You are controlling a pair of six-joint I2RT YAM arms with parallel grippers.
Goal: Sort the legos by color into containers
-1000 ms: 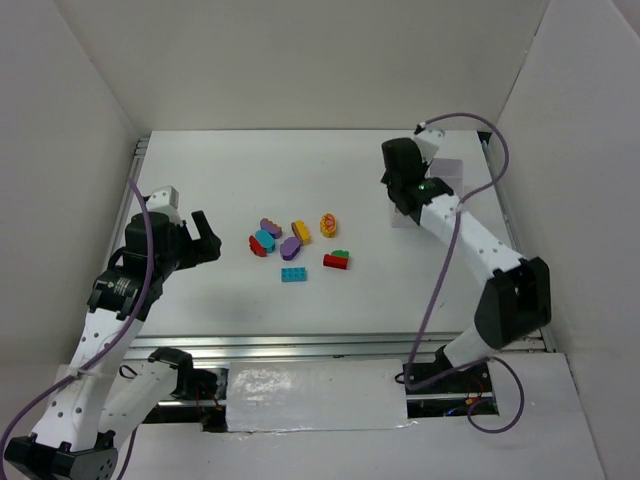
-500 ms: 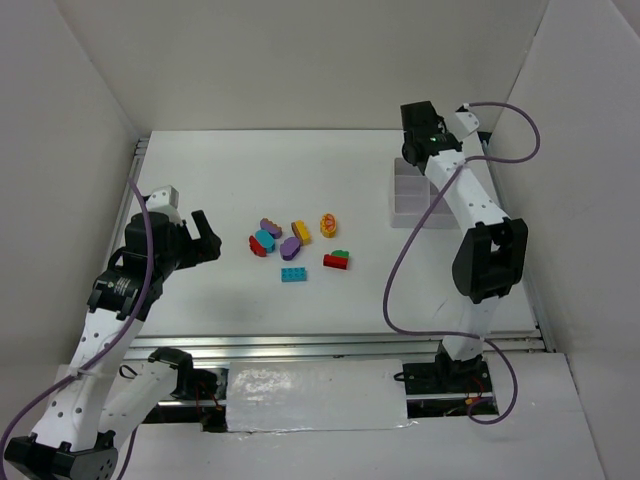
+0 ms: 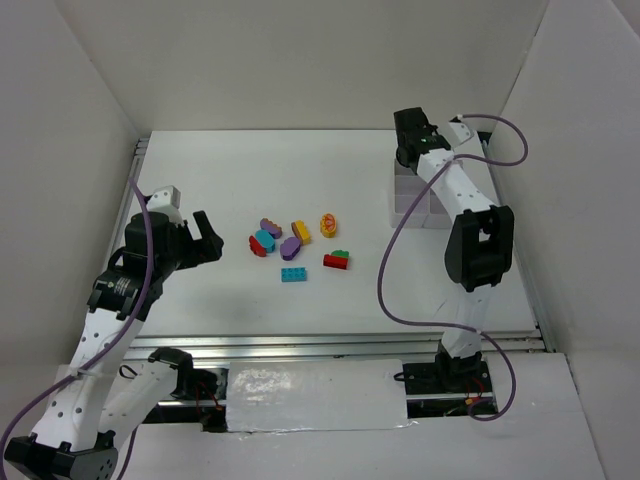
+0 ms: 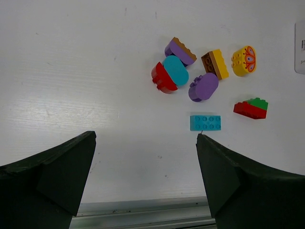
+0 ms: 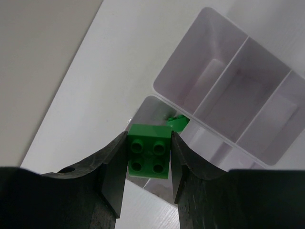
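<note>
The right hand (image 5: 148, 138) is closed on a green square four-stud plastic brick (image 5: 148, 157), with one dark finger pressed against each side and the studs facing the wrist camera. It holds the brick above the translucent whitish plastic organiser tray (image 5: 224, 90), which sits near the far right corner of the white surface (image 3: 300, 170). Just beyond the brick is one of the tray's cells, where a scrap of green (image 5: 177, 122) shows, too hidden to tell its shape. The left hand (image 4: 145, 138) hangs over the left part of the surface with its jaws spread wide, gripping nothing. Ahead of it, around the middle of the surface, lie the loose pieces. A cyan rectangular studded brick (image 4: 205, 122) lies closest to the near edge. To its right, a red brick (image 4: 245, 110) carries a small green piece (image 4: 259, 102) on top. Farther back, a cyan oval piece (image 4: 175, 70) rests on a red oval piece (image 4: 161, 80), and a purple studded oval (image 4: 180, 50) lies just beyond them. A plain purple oval (image 4: 204, 87) is beside the pair. A yellow and brown rectangular brick (image 4: 214, 63) lies next to that oval, and a yellow oval with an orange print (image 4: 244, 60) is the farthest right of this back group.
</note>
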